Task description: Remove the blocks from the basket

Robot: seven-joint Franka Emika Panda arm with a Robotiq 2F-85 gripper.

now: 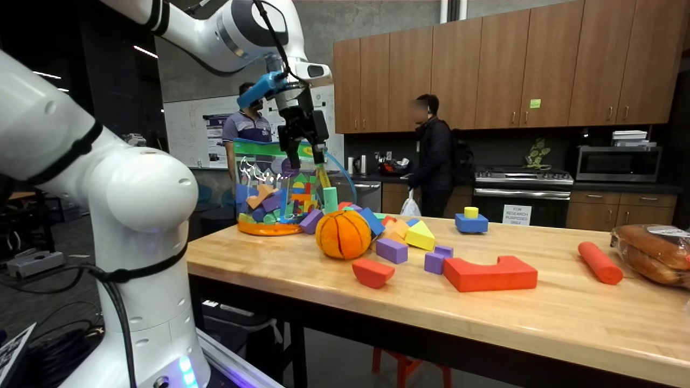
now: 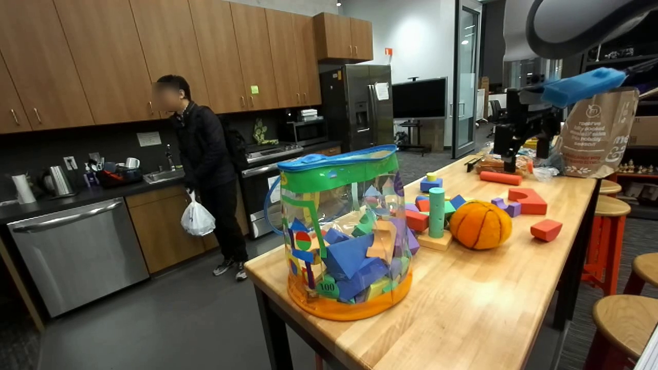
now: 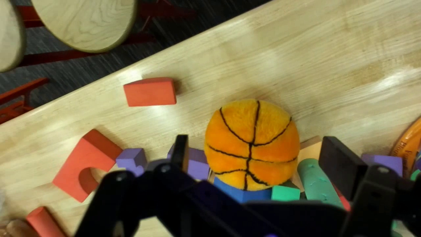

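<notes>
Wrist cam looks steeply down past your gripper (image 3: 260,158), fairly near, onto table (image 3: 332,56) & ball (image 3: 251,133). In an ext. view you look across it at cabinets (image 1: 458,75), arm (image 1: 145,188) v. near. In an ext. view you face along its length, basket (image 2: 339,177) near, fridge (image 2: 360,87) far. Both ext. views share basket, ball & cabinets.
</notes>
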